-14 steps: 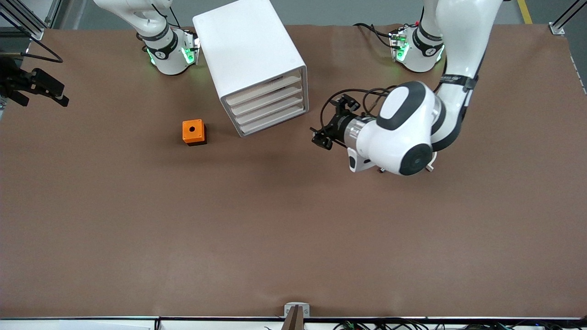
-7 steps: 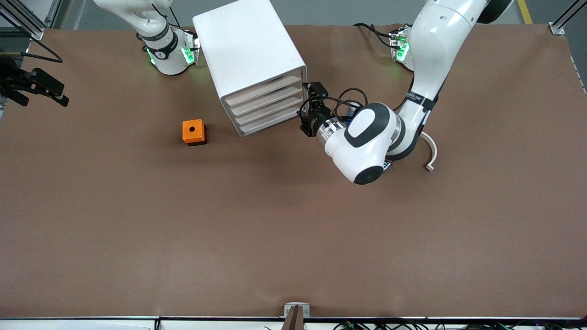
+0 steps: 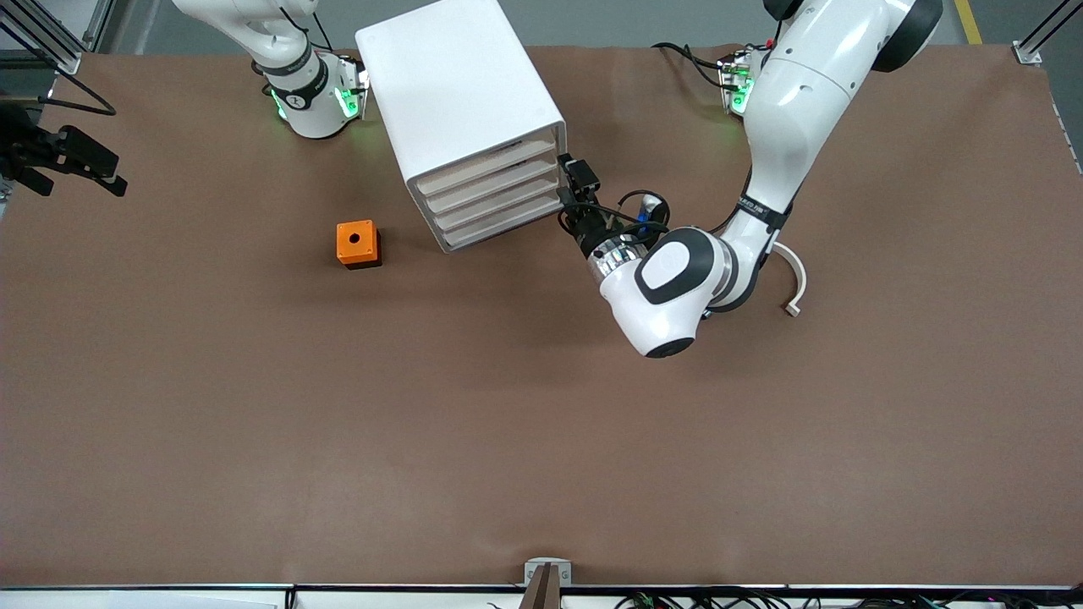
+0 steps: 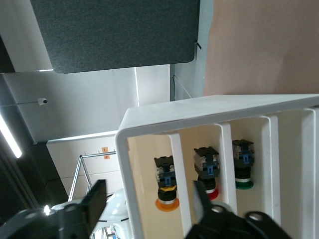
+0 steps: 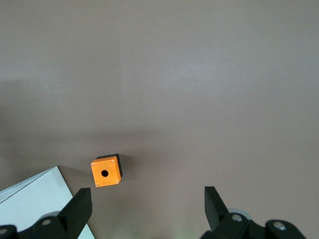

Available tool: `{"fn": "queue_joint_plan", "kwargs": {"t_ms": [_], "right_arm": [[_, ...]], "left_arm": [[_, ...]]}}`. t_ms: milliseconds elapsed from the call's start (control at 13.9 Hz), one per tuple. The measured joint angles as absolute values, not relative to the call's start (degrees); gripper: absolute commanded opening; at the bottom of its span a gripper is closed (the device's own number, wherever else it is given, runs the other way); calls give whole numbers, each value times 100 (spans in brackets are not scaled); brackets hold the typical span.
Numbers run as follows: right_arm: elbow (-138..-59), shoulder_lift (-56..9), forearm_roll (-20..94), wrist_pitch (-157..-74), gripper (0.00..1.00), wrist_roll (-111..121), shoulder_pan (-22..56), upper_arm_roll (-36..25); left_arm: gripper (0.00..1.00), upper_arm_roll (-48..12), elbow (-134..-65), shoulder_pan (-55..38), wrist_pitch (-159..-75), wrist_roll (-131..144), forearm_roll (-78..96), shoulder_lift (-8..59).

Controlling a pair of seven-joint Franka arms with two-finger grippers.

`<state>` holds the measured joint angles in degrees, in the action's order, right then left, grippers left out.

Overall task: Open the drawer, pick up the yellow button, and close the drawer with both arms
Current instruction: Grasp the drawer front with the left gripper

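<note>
The white cabinet (image 3: 461, 101) stands near the arms' bases, and all four pale drawers look pushed in. My left gripper (image 3: 569, 188) is open at the end of the drawer fronts toward the left arm. In the left wrist view its fingers (image 4: 94, 196) straddle the cabinet's top wall and the top drawer (image 4: 144, 164). The button (image 4: 166, 201), with an orange-yellow cap and a dark body, shows inside that top drawer (image 3: 486, 165). My right arm waits high over the table, its gripper (image 5: 147, 199) open and empty.
An orange cube with a hole (image 3: 358, 244) sits beside the cabinet toward the right arm's end and also shows in the right wrist view (image 5: 104, 173). Red-capped (image 4: 207, 186) and green-capped (image 4: 243, 183) buttons sit in other drawers. A curved pale strip (image 3: 795, 283) lies by the left arm.
My left arm has swung toward the cabinet, bringing its gripper from over the open table to the drawer fronts. The curved strip came into sight. The right arm has not moved.
</note>
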<state>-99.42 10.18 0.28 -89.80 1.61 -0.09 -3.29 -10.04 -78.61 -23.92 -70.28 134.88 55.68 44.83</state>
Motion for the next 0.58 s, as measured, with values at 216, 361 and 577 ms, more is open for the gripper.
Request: {"fn": "queue_joint_plan", "kwargs": {"t_ms": [216,361,577], "right_arm": [[-9940,1018,26,-8981,100,161,-9,-335],[-9919,1018,25,-8981,100,161,-9,-341],[-9870,1018,25,-8981,100,162,-10,-347]], "left_arm": [[50,-1004,-7870,-2385,-7023,13492,5692,4691],[50,-1010,-7872,-2403,-7016,13491,5739,4824],[50,-1035,-7871,-2506,-7004,13487,5761,4921]]}}
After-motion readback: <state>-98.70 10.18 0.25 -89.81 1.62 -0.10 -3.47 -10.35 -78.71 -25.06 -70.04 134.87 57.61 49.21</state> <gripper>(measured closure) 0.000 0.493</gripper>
